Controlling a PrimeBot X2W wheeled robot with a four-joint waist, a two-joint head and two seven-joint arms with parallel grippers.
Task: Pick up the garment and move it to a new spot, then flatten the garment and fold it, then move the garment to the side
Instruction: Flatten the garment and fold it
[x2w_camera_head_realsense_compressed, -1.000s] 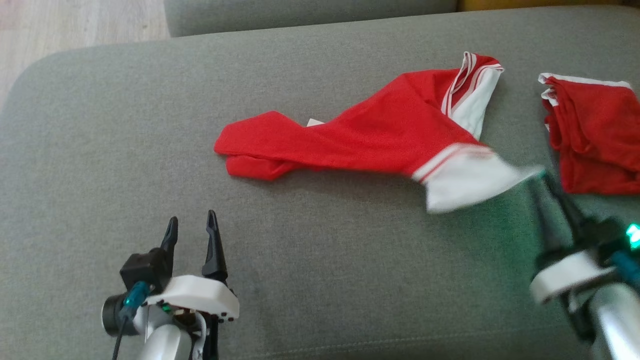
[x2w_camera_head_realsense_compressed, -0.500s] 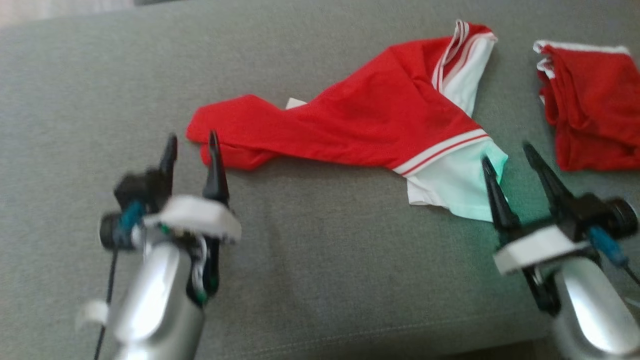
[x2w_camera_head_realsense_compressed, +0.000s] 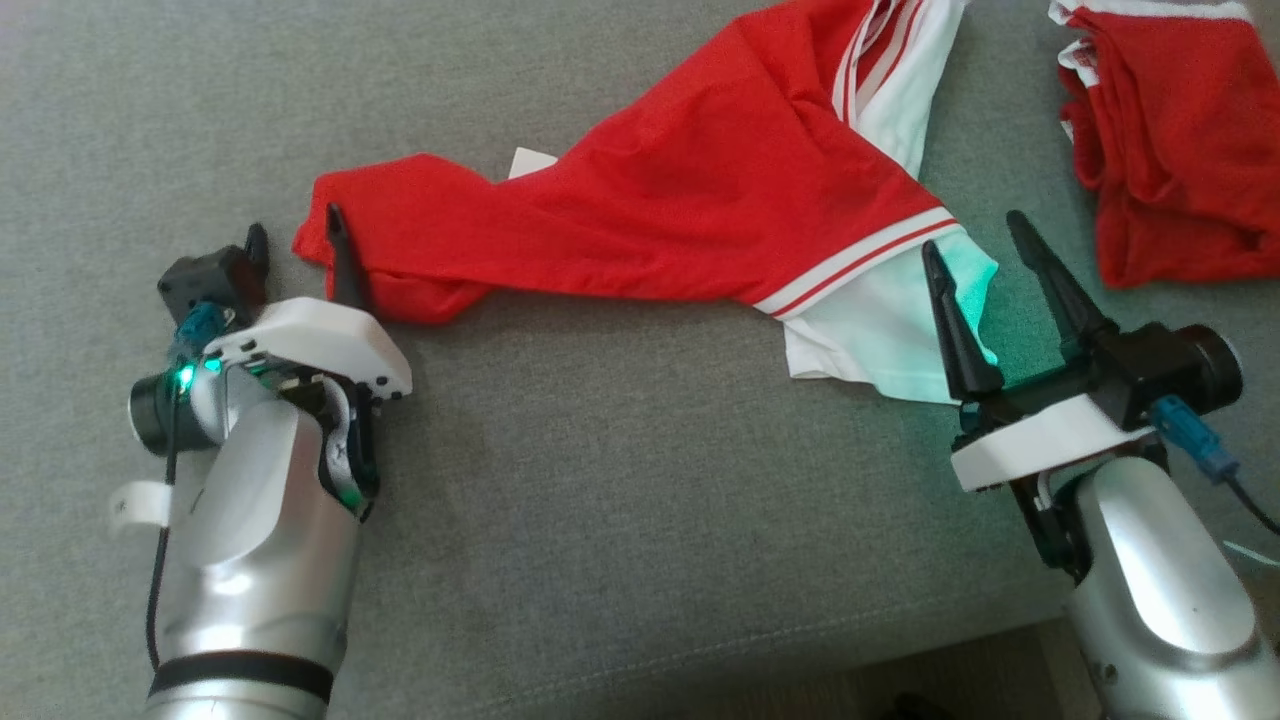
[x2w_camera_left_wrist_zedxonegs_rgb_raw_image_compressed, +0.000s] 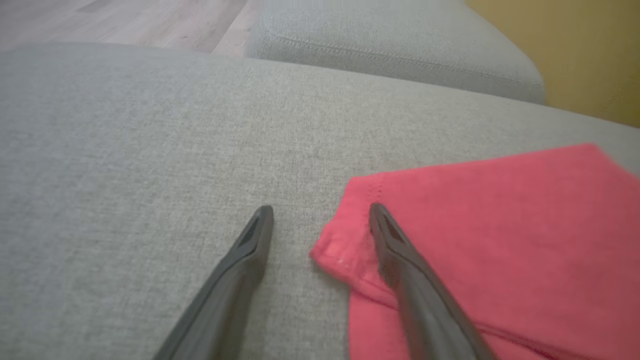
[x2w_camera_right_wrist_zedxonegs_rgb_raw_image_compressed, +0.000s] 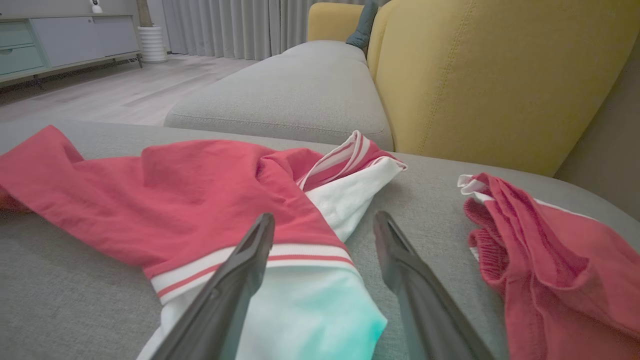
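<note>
The garment (x2w_camera_head_realsense_compressed: 700, 220) runs off the top edge beyond the right gripper (x2w_camera_head_realsense_compressed: 972, 230). A second red garment (x2w_camera_head_realsense_compressed: 1170, 150), right of that gripper, is cropped too.

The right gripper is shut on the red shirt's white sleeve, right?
No: the right gripper is open at the white sleeve of the red shirt. The right wrist view shows its fingers spread apart.
</note>
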